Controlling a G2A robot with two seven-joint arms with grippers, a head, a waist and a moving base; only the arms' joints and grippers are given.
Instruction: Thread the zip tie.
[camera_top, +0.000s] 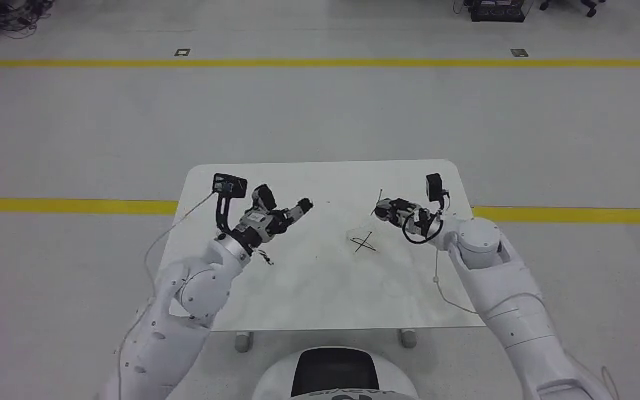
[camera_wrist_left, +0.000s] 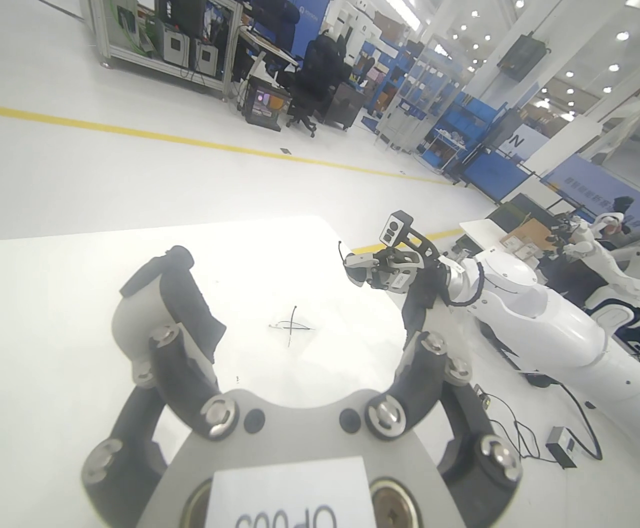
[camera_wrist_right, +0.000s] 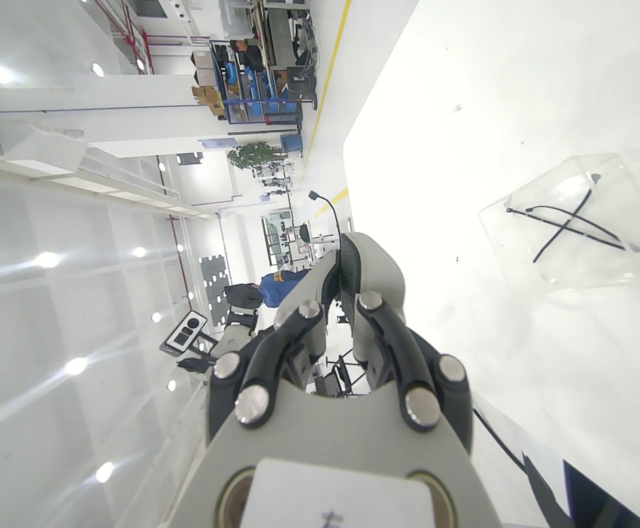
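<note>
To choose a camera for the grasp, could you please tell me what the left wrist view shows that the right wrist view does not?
Left wrist alone: the right arm behind its gripper. Right wrist alone: the clear tray around the crossed ties. Both: the crossed ties, the table, and the right gripper shut on a tie.

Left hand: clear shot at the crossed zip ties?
Probably yes. The left hand is open, only bare table lies between it and the crossed zip ties, and the right hand sits aside. The clear tray walls might hinder.
</note>
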